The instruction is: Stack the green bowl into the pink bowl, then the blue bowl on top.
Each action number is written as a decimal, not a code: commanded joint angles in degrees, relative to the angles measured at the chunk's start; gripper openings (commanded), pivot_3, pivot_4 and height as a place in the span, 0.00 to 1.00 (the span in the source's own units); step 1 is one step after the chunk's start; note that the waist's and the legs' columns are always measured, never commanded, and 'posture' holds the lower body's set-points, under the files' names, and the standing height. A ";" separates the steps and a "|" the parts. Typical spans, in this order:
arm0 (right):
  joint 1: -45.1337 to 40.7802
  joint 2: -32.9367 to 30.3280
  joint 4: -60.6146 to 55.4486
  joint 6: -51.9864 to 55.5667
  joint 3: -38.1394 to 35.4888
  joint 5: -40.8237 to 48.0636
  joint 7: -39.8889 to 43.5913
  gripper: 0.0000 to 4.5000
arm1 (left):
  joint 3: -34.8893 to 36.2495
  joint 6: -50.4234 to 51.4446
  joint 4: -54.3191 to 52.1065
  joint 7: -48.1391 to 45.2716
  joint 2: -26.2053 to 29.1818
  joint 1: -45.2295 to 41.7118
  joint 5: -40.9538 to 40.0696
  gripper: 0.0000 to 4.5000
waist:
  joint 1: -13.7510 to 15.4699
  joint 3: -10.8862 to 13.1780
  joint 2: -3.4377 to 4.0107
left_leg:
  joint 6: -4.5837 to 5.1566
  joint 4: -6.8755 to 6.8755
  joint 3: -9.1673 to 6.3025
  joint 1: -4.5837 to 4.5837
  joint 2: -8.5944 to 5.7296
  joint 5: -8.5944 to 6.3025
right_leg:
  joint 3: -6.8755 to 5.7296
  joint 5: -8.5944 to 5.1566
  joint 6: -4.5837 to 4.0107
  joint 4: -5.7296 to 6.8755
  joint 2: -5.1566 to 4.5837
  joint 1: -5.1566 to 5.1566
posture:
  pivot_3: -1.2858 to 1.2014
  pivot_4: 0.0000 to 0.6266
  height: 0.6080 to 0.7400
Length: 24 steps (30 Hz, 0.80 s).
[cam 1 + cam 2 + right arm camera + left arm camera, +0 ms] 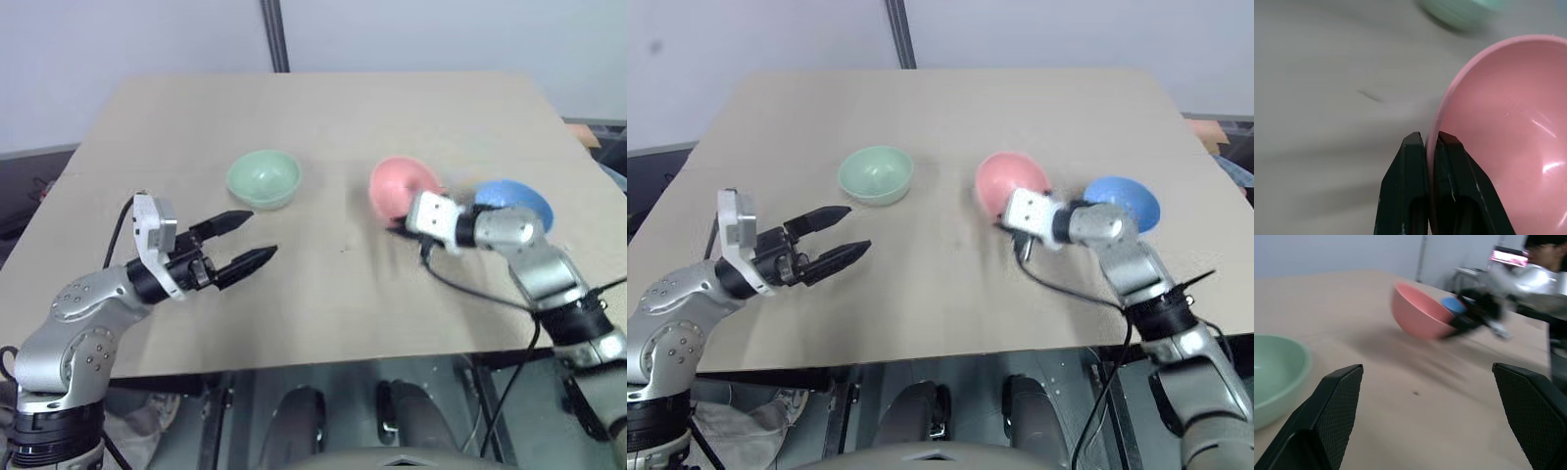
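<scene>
While my right tool (1431,142) is clenched on the rim of the pink bowl (399,186), one finger inside the rim and one outside, the bowl is tipped up on its side, with its opening turned up and toward my right tool. It sits in the middle-right part of the counter. The blue bowl (519,201) is just beside it on the right, partly hidden behind my right wrist, and I cannot tell if the two bowls touch. The green bowl (264,178) stands upright on the counter to the left of the pink bowl, well apart from it, and nothing is inside it. My left tool (245,242) is released, its two black fingers spread wide and holding nothing. It hovers above the near-left part of the counter, pointing toward the right, with the green bowl a little farther away than its fingertips.
</scene>
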 commanded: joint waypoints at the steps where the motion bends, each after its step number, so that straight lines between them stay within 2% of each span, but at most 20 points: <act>1: 0.95 0.06 -5.85 3.99 2.51 -0.98 0.81 0.01 | -0.23 -2.89 1.81 1.61 0.39 -2.10 3.54 1.00 | -0.04 0.00 0.00 | 0.00 0.02 0.01 0.00 -0.04 0.00 | 0.00 0.00 0.00 0.00 -0.03 0.01 | 0.52 0.24 1.00; 3: 0.30 -0.74 -5.01 4.11 4.93 -3.32 2.05 0.01 | -1.12 -3.53 2.69 1.20 0.55 -2.94 4.72 1.00 | -0.07 0.00 -0.03 | 0.01 0.10 0.06 0.01 -0.09 0.00 | 0.02 -0.11 -0.16 0.00 -0.08 0.02 | 0.52 0.24 1.00; 6: -0.85 0.54 -3.26 6.06 5.08 -4.52 0.84 0.23 | -2.32 -4.72 3.66 0.97 0.80 -4.55 6.84 1.00 | -0.03 0.00 -0.04 | 0.00 0.13 0.04 0.13 -0.09 0.00 | 0.04 -0.21 -0.06 0.03 -0.07 0.12 | 0.52 0.24 1.00; 9: -0.78 0.99 -4.25 6.76 3.18 -5.37 -1.58 0.59 | -3.79 -5.34 4.99 1.96 1.80 -6.45 10.28 1.00 | -0.01 0.00 -0.04 | -0.04 0.11 -0.03 0.12 -0.08 0.03 | -0.01 -0.12 -0.23 0.05 -0.04 0.12 | 0.52 0.24 1.00; 11: -0.44 0.43 -7.56 8.58 0.84 -4.69 -2.55 0.77 | -6.15 -6.68 5.37 4.35 3.11 -7.58 15.96 1.00 | 0.00 0.01 -0.03 | -0.05 0.10 -0.03 0.09 -0.08 0.03 | -0.01 -0.11 -0.23 0.04 -0.02 0.11 | 0.52 0.24 1.00; 15: 1.95 1.81 -20.19 18.95 -7.67 3.79 -3.98 0.77 | -12.74 -5.73 7.45 10.22 6.72 -15.12 27.56 1.00 | 0.37 0.09 -0.12 | -0.05 0.08 0.00 0.05 -0.08 0.03 | 0.01 0.01 -0.02 -0.04 -0.04 0.11 | 0.52 0.24 1.00; 18: 3.41 3.99 -25.26 24.01 -11.33 6.86 -7.67 0.77 | -22.41 -6.35 12.58 9.41 10.82 -23.57 38.72 1.00 | 1.09 0.11 -0.16 | -0.05 0.08 -0.01 -0.08 -0.11 0.03 | -0.22 0.01 -0.01 -0.01 0.00 0.09 | 0.52 0.24 1.00; 21: 4.47 6.64 -27.08 25.57 -13.43 7.97 -12.23 0.77 | -30.64 -9.48 20.17 8.30 10.00 -32.07 46.84 1.00 | 1.32 0.10 -0.15 | -0.05 0.08 0.13 0.02 -0.12 0.03 | -0.18 -0.01 -0.02 -0.02 0.00 0.14 | 0.52 0.24 1.00; 24: 4.32 8.17 -27.82 26.88 -13.53 8.44 -15.37 0.77 | -34.79 -10.71 25.21 6.51 8.78 -36.24 50.71 1.00 | 1.10 0.11 -0.15 | -0.05 0.08 0.21 -0.01 -0.13 0.03 | -0.13 0.00 -0.01 -0.01 -0.01 0.12 | 0.52 0.24 1.00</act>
